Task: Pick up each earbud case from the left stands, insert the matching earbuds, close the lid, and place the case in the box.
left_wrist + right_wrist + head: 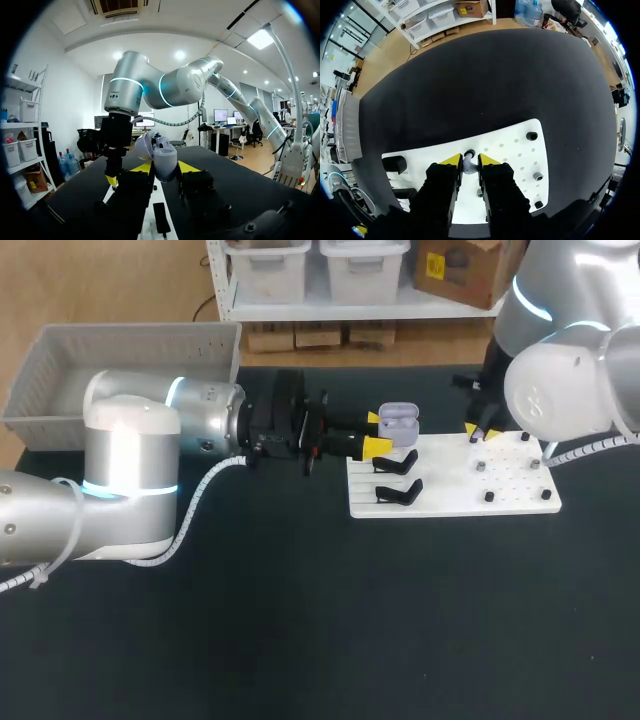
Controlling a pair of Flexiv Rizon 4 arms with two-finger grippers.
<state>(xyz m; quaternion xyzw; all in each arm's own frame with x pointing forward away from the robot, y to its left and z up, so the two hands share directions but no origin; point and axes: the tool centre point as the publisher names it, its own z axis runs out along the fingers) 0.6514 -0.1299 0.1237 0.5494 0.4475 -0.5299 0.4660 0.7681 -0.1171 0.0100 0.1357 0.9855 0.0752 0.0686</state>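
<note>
Over the white board (450,480), my left gripper (164,167) clamps the open earbud case (162,154); my right gripper (470,160) pinches an earbud (469,165). I'd lift straight, then align with its socket.

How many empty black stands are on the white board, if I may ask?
2 empty stands, both at the white board's left end: one next to the case, the other at the near edge. A third may hide under the case.
</note>
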